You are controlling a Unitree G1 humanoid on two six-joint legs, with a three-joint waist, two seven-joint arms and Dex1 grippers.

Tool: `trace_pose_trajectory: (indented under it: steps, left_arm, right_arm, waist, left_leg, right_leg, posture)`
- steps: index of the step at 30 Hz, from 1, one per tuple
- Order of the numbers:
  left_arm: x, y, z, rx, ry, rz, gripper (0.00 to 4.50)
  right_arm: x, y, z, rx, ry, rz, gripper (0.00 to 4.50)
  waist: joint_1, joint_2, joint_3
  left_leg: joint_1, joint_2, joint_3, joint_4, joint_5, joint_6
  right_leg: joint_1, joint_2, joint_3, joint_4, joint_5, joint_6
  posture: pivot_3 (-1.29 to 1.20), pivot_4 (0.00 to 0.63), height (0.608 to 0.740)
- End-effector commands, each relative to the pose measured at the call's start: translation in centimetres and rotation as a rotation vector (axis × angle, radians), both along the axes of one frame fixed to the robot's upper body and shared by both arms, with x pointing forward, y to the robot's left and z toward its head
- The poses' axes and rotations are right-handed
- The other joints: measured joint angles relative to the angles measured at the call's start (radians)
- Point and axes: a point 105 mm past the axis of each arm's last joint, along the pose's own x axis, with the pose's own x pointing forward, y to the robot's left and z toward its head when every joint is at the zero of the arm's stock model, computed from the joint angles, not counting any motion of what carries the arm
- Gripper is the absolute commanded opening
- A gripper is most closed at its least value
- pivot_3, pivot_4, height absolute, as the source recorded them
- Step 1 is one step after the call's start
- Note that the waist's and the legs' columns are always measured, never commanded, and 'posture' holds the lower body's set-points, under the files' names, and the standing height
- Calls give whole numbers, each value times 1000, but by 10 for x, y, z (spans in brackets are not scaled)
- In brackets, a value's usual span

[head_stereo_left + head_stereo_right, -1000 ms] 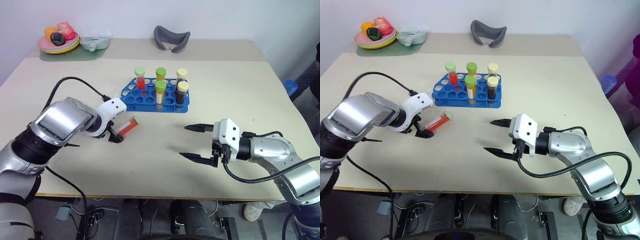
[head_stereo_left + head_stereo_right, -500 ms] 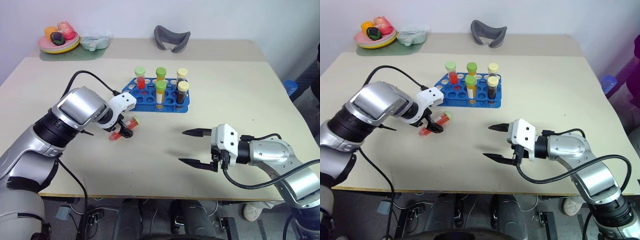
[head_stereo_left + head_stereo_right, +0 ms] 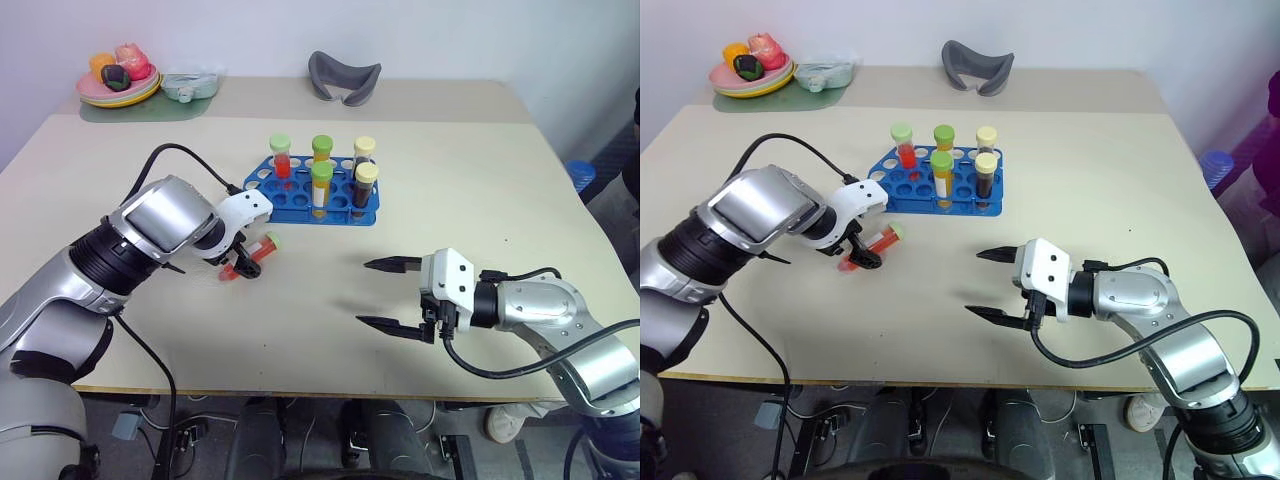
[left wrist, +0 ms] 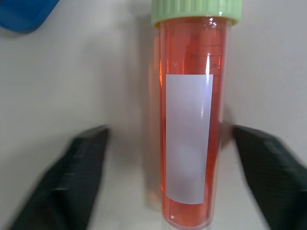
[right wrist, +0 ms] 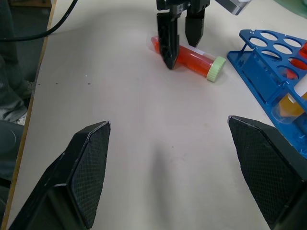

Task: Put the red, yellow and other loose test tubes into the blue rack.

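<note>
The red tube [image 4: 188,139] lies flat on the table [image 3: 480,180], just in front of the blue rack [image 3: 300,205]. The left gripper [image 3: 243,262] straddles it crosswise, fingers [image 4: 84,167] partly apart, not yet gripping (gaps on both sides). The right gripper [image 3: 390,295] stands wide and empty, well apart.

Red tube [image 4: 188,134] showing orange-red liquid, light green cap, plain white label. Blue rack [image 3: 300,200] showing bright blue, holding tubes of red, yellow and dark brown with green and pale yellow caps. Table [image 3: 480,180] looking plain beige. Gripper fingers [image 5: 168,40] showing black. Grey curved object [image 3: 343,77] sitting at back; pink-and-yellow plates [image 3: 115,90] carrying colourful items.
</note>
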Motion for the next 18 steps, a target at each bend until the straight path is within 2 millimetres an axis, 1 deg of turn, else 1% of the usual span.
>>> trace_pose_trajectory:
  steps: [1,3,11,13,15,18]
  left_arm:
    - [0,9,2,44,-13,8,2134]
    - [0,9,4,35,-17,12,1210]
    - [1,11,5,31,-19,26,1210]
    - [1,12,7,26,-30,28,958]
    - [2,12,13,23,-65,15,880]
    - [-4,12,30,-44,-112,-2,879]
  right_arm:
    - [-4,5,6,7,-43,32,4023]
    - [-4,5,6,6,-44,32,4023]
    - [-2,6,6,6,-49,31,4023]
    - [-2,6,6,6,-51,30,4023]
    - [-2,5,7,5,-53,29,4023]
    - [-1,5,9,5,-62,23,4023]
  waist:
    - [0,0,0]
    - [0,0,0]
    - [0,0,0]
    - [0,0,0]
    - [0,0,0]
    - [-2,0,0]
  left_leg:
    - [0,0,0,0,0,0]
    - [0,0,0,0,0,0]
    - [0,0,0,0,0,0]
    - [0,0,0,0,0,0]
    - [0,0,0,0,0,0]
    - [0,0,0,0,0,0]
  right_leg:
    - [0,0,0,0,0,0]
    - [0,0,0,0,0,0]
    - [0,0,0,0,0,0]
    - [0,0,0,0,0,0]
    - [0,0,0,0,0,0]
    - [0,0,0,0,0,0]
  posture:
    - [0,150,666]
    - [0,150,666]
    - [0,150,666]
    - [0,150,666]
    - [0,150,666]
    - [0,150,666]
